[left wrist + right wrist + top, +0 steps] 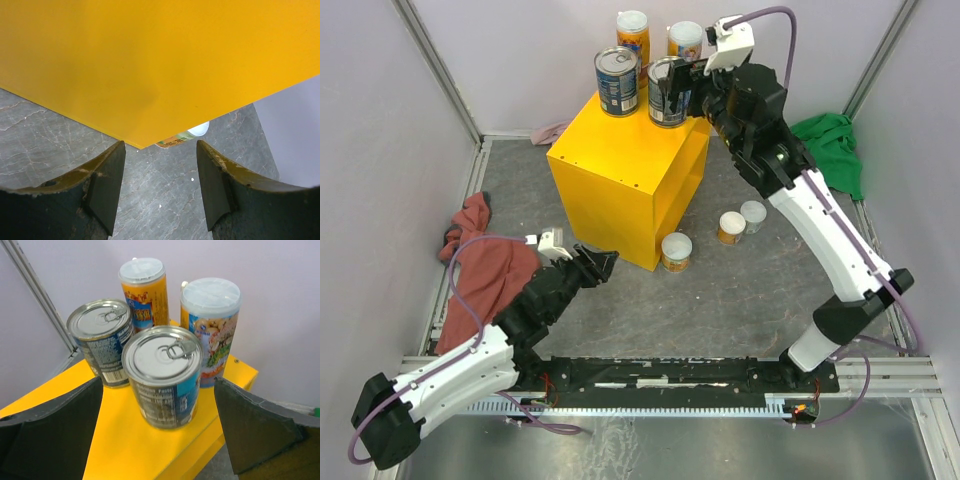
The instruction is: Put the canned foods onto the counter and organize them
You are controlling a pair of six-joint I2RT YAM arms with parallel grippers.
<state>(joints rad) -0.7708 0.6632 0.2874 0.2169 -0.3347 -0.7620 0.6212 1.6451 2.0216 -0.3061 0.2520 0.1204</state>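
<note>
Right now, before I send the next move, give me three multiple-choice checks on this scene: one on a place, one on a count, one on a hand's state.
1. Where do the three short white-lidded cans stand?
A. On the grey table, by the open side of the big yellow box-shaped counter
B. On the counter's top
C. On the table behind the counter

2. How many cans stand on the counter's top?
A. Two
B. Four
C. Seven

3. How is the right hand?
A. Shut on a short can
B. Open, a finger each side of a blue silver-topped can
C. Shut, holding nothing

1 A: all three stand on the table by that side.
2 B: two blue cans and two tall orange cans stand there.
3 B: the right wrist view shows both fingers clear of the can.
</note>
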